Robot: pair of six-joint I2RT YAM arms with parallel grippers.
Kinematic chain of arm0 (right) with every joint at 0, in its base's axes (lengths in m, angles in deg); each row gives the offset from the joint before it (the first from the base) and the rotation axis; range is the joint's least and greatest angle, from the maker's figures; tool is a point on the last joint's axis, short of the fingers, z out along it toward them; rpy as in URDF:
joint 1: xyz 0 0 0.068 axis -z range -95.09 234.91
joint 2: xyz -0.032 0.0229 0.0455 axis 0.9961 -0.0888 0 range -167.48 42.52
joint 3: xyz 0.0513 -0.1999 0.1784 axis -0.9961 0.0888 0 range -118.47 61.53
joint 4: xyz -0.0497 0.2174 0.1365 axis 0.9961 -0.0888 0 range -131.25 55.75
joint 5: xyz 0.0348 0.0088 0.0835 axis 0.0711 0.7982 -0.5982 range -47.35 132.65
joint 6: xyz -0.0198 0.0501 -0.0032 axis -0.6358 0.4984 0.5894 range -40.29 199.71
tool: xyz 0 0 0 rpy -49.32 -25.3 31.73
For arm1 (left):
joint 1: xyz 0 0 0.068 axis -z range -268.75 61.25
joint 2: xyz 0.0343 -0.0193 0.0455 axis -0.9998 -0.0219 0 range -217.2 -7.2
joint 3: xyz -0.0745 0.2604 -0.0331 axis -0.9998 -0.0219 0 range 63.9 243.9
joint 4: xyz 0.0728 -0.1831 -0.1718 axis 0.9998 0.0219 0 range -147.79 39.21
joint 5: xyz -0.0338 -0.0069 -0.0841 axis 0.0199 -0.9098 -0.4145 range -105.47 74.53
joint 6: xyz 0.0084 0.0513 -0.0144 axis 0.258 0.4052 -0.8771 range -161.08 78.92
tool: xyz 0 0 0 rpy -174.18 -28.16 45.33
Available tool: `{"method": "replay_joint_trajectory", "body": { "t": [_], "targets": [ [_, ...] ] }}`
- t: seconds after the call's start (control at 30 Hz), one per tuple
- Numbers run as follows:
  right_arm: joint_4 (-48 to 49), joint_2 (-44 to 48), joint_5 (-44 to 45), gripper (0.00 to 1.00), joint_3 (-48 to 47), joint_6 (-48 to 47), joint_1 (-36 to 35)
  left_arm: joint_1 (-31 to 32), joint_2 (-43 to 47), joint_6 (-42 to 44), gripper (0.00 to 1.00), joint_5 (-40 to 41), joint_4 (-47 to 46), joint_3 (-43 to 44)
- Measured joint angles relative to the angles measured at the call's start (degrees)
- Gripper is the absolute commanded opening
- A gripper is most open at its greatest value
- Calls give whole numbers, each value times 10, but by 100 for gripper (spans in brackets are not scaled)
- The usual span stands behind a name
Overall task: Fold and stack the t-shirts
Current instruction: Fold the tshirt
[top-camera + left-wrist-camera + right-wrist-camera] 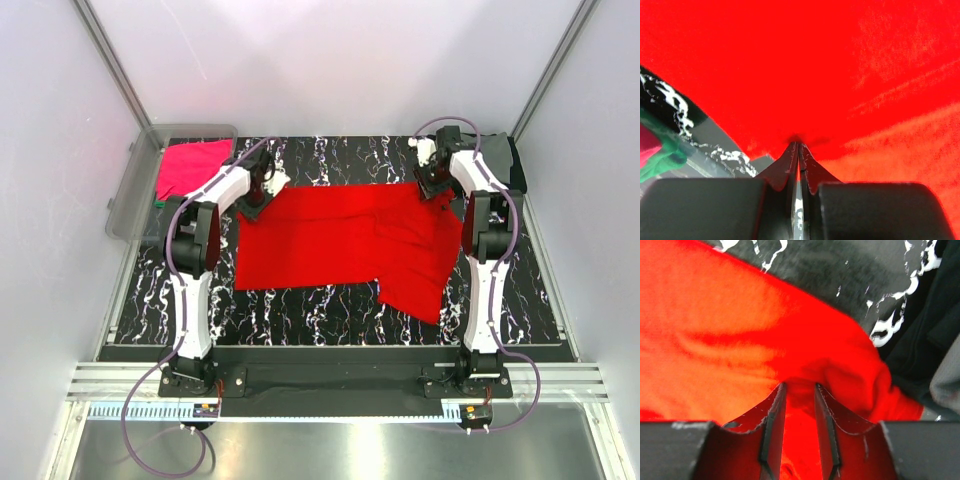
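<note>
Plainly, the left gripper [798,146] is pinched tight, its tips meeting on the far-left edge of the red t-shirt [340,240], at about 10 o'clock on the table [320,310]. The right gripper [799,386] stands partly apart with nothing held in the gap and the same red cloth beneath its tips, at about 2 o'clock. Between them the shirt lies spread flat across the middle, with one loose flap hanging toward 5 o'clock.

The step in hand looks like letting go of the far edge, now laid down. To do it well, both grippers should open clear of the cloth before they lift away, so the edge stays straight. The thin left pinch could slip.

Beyond, a pink t-shirt [190,168] lies in the bin [125,200] at 10 o'clock, and dark t-shirts [505,160] sit at 2 o'clock, just beside the right gripper.
</note>
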Motion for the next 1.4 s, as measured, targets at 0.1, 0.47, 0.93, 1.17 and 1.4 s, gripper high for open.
{"method": "replay_joint_trajectory", "body": {
  "t": [0.1,0.47,0.93,1.17,1.4],
  "targets": [
    [-17,19,-8,38,4,-2,0,7,7,2,13,0,16,25],
    [-45,399,-123,57,228,-104,0,76,164,-34,93,-31,66,114],
    [-155,672,-127,54,725,-501,0,65,245,-32,69,-114,117,-136],
    [-187,791,-138,58,786,-655,0,53,244,-28,69,-106,102,-212],
    [-180,755,-152,56,801,-709,-2,46,244,-30,69,-105,85,-214]
  ]
}}
